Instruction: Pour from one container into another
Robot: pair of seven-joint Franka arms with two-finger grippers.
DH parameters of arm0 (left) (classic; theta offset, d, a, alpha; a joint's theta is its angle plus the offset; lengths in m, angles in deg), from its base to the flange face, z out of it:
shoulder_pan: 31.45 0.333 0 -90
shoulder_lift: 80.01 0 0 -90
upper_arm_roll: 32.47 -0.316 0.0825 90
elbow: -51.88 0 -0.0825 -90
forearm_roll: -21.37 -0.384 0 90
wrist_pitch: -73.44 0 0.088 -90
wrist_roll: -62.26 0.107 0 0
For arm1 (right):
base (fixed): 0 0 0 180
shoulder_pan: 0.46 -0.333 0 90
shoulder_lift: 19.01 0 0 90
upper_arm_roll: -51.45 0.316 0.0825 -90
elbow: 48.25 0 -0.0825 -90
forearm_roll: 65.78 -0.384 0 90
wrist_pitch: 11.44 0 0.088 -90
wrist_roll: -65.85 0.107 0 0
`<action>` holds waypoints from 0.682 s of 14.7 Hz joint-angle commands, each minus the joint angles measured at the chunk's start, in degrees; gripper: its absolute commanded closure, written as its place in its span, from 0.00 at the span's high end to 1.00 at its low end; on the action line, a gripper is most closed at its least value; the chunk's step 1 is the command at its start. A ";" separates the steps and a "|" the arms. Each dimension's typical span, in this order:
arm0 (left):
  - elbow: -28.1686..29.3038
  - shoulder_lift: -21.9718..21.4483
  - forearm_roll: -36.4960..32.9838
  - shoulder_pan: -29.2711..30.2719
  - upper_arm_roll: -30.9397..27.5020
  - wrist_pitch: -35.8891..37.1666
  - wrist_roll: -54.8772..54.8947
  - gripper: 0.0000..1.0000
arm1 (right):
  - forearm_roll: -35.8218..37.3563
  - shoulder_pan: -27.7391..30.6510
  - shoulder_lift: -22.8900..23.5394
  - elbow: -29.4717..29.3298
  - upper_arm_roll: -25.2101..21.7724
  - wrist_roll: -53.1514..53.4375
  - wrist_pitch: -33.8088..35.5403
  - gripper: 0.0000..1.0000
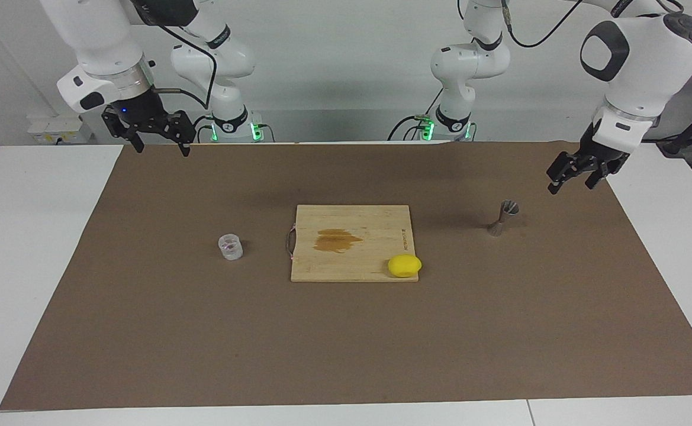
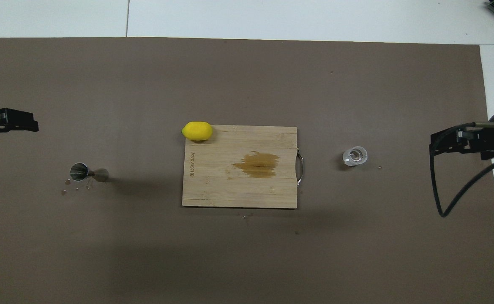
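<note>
- the glass cup (image 1: 230, 247) stands upright on the brown mat (image 1: 346, 355), left of centre in the facing view and right of centre in the overhead view (image 2: 355, 156); nothing touches it.
- the metal jigger (image 1: 504, 217) stands upright on the mat, right of centre in the facing view and at the left in the overhead view (image 2: 87, 172); a few small droplets (image 2: 65, 188) lie on the mat just beside its base.
- the wooden cutting board (image 1: 351, 260) lies at the centre of both views, between cup and jigger, with a dark stain (image 1: 337, 239) on its surface and its metal handle (image 1: 290, 239) on the edge toward the cup.
- the lemon (image 1: 404, 265) rests on the board's corner at the lower right of the board in the facing view.
- the left gripper (image 1: 576, 176) hangs in the air at the right of the facing view, over the mat near its edge, above and to the right of the jigger; its fingers are released and hold nothing.
- the right gripper (image 1: 159, 145) waits at the upper left of the facing view, over the mat's corner; its fingers are spread apart and empty.
</note>
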 commanded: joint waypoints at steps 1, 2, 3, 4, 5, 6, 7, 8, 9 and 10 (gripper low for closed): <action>2.97 -2.14 -0.72 0.60 0.25 -1.94 0.14 1.00 | 0.01 0.37 -1.06 1.16 0.05 -1.67 -0.04 1.00; 1.92 -1.71 -1.07 0.17 0.25 -0.73 -0.21 1.00 | 0.01 0.37 -1.06 1.16 0.05 -1.67 0.04 1.00; 1.39 -1.70 -1.85 -0.27 0.33 0.50 -0.56 1.00 | 0.01 0.37 -1.06 1.16 0.05 -1.67 -0.04 1.00; 1.21 -1.88 -4.12 -0.36 0.42 3.65 -0.39 1.00 | 0.01 0.45 -1.06 1.16 0.05 -1.67 -0.04 1.00; 0.60 -1.79 -4.41 -0.54 0.94 4.99 -0.13 1.00 | 0.01 0.45 -1.06 1.16 -0.04 -1.67 0.04 1.00; 0.51 -1.79 -4.41 -0.54 0.95 5.87 -0.38 1.00 | 0.01 0.37 -1.06 1.16 0.05 -1.67 0.04 1.00; 0.59 -1.96 -4.41 -1.32 0.95 7.62 -0.56 1.00 | 0.01 0.37 -1.15 1.16 -0.04 -1.67 0.04 1.00; 0.51 -2.05 -4.41 -2.29 1.12 9.81 -0.39 1.00 | 0.01 0.37 -1.06 1.16 -0.04 -1.67 0.04 1.00; 0.51 -2.14 -4.41 -2.56 1.12 11.75 -0.47 1.00 | 0.01 0.37 -1.15 1.16 -0.04 -1.67 0.04 1.00; 0.59 -2.32 -4.41 -2.65 1.12 13.16 -0.48 1.00 | 0.01 0.45 -1.06 1.16 -0.04 -1.67 0.04 1.00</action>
